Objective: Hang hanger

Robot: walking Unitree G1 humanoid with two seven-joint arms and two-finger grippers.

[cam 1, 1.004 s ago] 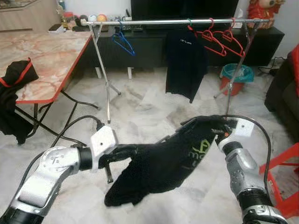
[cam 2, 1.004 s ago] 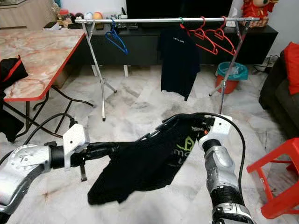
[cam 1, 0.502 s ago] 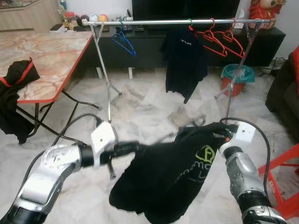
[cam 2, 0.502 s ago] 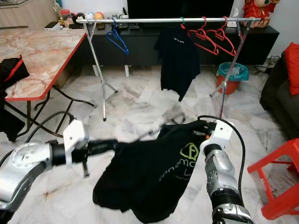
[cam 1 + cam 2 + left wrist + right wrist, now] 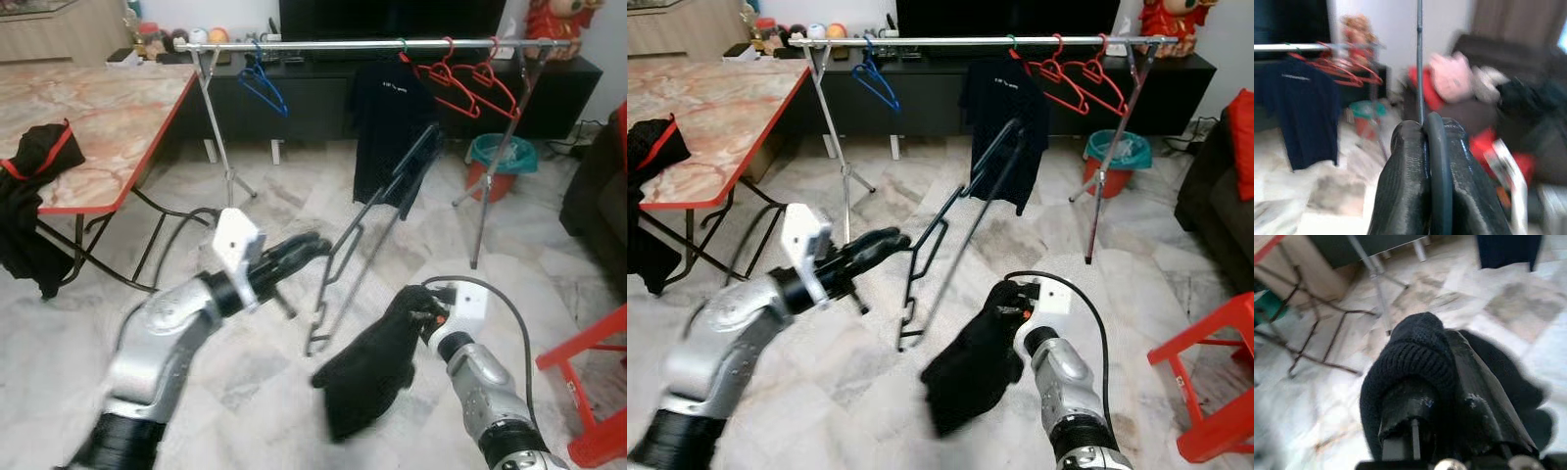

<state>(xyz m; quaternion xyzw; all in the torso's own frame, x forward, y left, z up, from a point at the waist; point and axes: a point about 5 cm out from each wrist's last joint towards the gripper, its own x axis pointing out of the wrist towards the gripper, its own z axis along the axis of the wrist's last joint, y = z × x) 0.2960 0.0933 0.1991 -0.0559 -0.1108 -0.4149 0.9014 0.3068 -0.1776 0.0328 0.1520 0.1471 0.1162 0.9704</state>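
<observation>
In front of the clothes rail (image 5: 323,45), a dark hanger (image 5: 367,235) is held out by the left gripper (image 5: 312,245), whose fingers (image 5: 1405,186) are clenched on the hanger's wire, as is seen in the left wrist view. A black shirt (image 5: 367,372) is gripped low by the right gripper (image 5: 1011,299), its fingers wrapped in the cloth, and the garment is seen hanging apart from the hanger. For hanging to go well, the hanger should be kept level and its hook turned toward the rail; the bare stretch between the blue hanger (image 5: 263,86) and the hung dark shirt (image 5: 390,127) is judged the easiest spot, and the grip should be kept firm until the hook is seated
</observation>
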